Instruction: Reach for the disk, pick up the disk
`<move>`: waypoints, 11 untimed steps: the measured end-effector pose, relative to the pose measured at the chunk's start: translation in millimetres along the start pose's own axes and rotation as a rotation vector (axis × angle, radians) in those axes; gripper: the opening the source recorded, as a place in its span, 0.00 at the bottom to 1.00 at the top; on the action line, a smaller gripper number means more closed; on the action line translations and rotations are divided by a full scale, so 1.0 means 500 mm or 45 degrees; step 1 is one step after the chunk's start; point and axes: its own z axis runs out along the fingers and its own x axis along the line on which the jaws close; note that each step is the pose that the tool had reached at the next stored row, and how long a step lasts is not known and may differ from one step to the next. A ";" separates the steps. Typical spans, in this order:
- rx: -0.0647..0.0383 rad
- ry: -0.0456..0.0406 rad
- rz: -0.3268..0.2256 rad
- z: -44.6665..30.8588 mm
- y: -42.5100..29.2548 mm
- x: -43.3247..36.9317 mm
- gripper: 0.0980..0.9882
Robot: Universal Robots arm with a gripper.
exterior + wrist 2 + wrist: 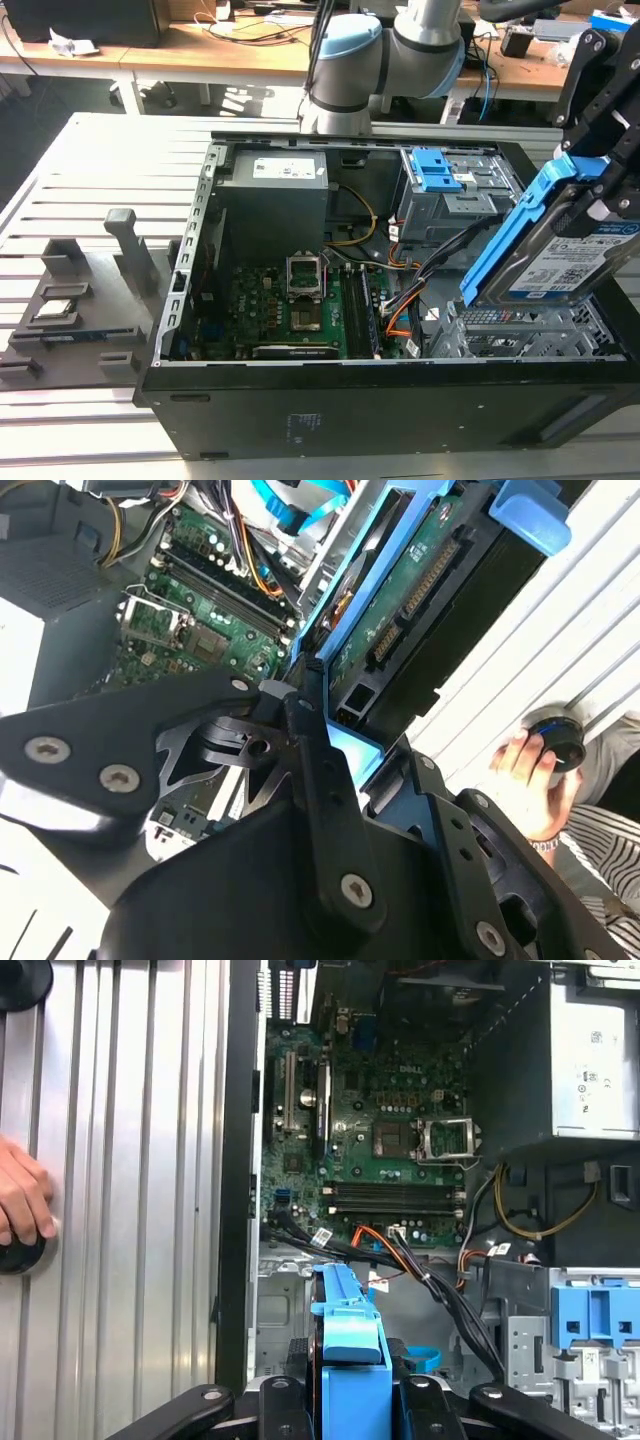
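Slatted metal table (pixel 90 160) carries an open computer case (pixel 300 400). Above its drive cage, the gripper (pixel 352 1400) pinches the disk (pixel 560 250) by its blue rails, tilted, lifted clear for removal.

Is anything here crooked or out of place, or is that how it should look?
One thing stands out: the disk hangs tilted above the open computer case, lifted clear of its drive cage and held in the gripper. A person's hand rests on the table beside the case.
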 end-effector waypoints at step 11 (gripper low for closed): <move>-0.002 0.000 0.000 0.046 -0.018 0.003 0.30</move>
